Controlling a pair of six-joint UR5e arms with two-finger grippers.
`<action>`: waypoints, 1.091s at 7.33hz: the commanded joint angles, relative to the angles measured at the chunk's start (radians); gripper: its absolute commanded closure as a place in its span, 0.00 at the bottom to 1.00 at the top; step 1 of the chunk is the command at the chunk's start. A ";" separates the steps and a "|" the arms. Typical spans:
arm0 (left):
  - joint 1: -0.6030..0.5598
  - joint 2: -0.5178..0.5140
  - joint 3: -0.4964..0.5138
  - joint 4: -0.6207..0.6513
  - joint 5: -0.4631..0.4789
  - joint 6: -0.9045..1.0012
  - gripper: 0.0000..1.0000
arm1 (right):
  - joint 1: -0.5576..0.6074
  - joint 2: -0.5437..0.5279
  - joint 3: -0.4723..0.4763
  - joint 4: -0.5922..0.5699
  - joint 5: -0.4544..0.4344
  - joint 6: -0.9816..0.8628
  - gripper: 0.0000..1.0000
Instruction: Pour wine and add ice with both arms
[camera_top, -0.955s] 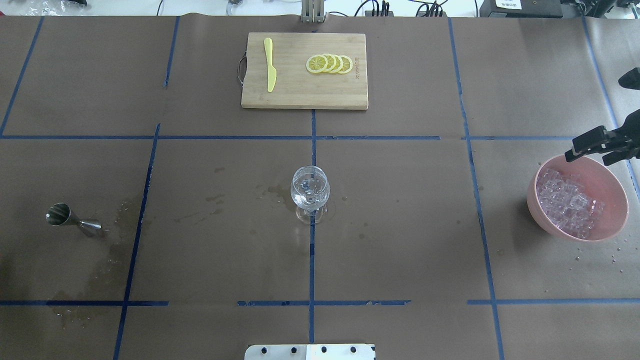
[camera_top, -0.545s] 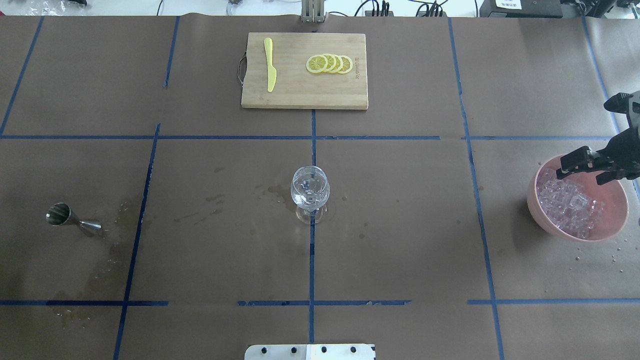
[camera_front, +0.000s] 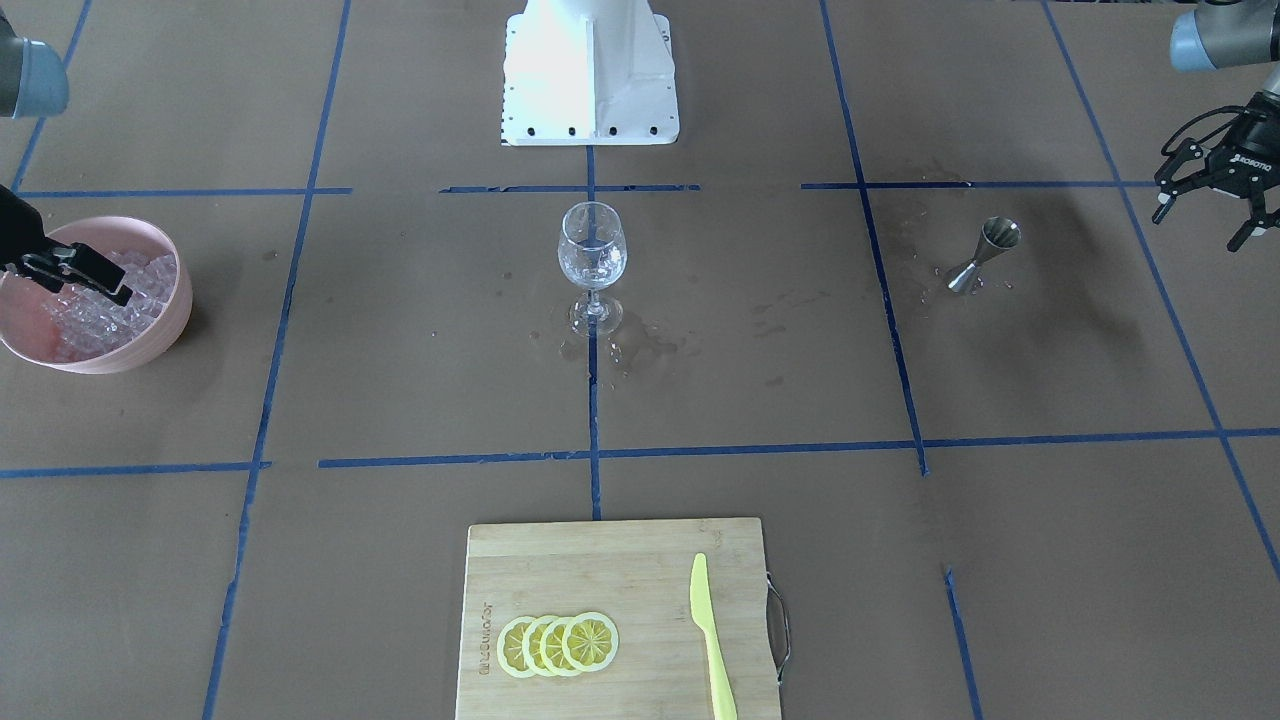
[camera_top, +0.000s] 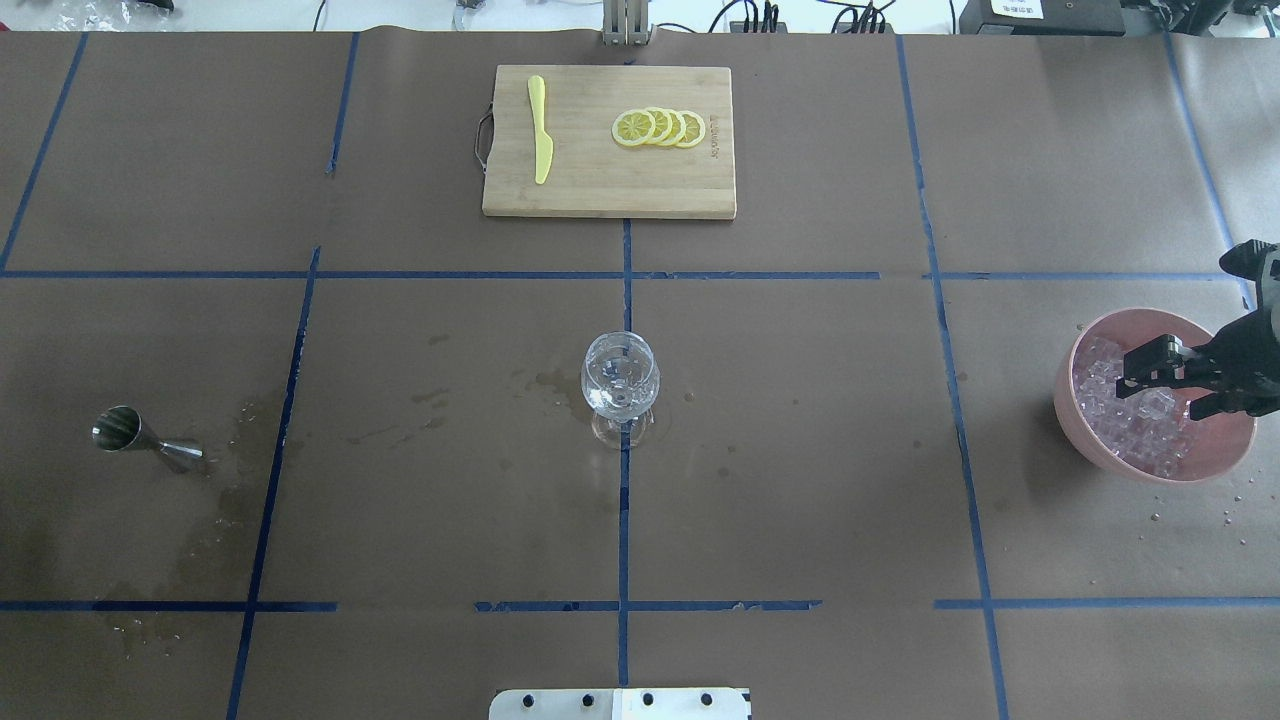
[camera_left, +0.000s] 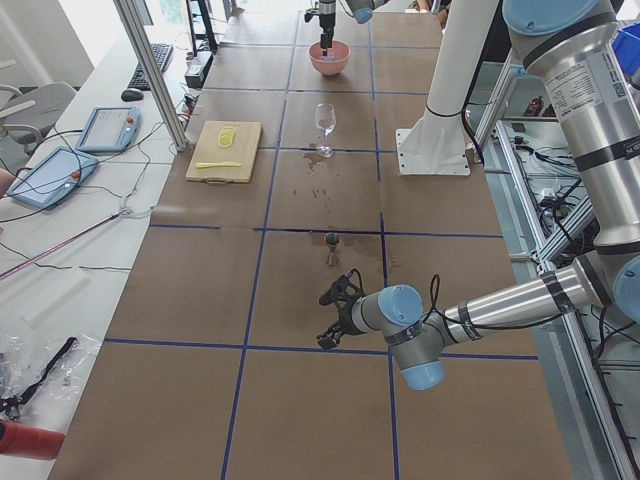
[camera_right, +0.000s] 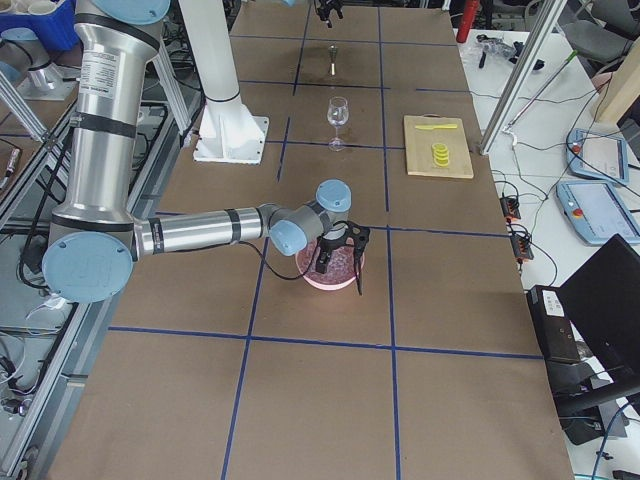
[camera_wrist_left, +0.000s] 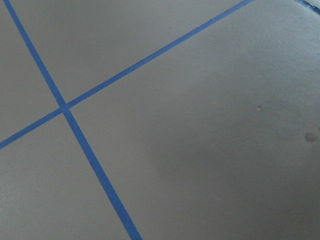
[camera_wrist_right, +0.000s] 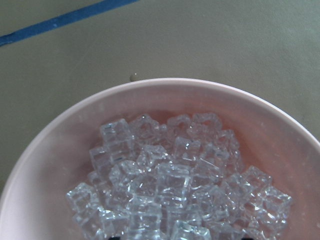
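Observation:
A pink bowl at the table's right holds a heap of clear ice. My right gripper hangs open just over the ice inside the bowl's rim, with nothing between its fingers; it also shows in the front view. A clear wine glass stands upright at the table's centre. A steel jigger stands at the left. My left gripper hovers open and empty beyond the jigger, outside the overhead view. The wine is out of view.
A bamboo cutting board at the far middle carries several lemon slices and a yellow knife. Wet stains mark the paper around the jigger and glass. Water drops lie by the bowl. The white robot base sits at the near edge.
My right gripper has moved from beyond the bowl's far rim toward the robot and down, and now hangs over the ice. The glass, jigger and board have not moved.

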 joint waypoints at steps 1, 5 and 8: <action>-0.001 -0.001 0.000 -0.002 0.000 0.000 0.00 | -0.009 -0.020 -0.002 0.001 -0.009 0.012 0.50; -0.004 0.002 0.000 -0.011 -0.002 0.000 0.00 | -0.008 -0.005 0.031 0.001 -0.009 0.018 1.00; -0.004 -0.007 -0.017 0.010 -0.024 -0.079 0.00 | 0.051 0.004 0.204 -0.013 -0.002 0.019 1.00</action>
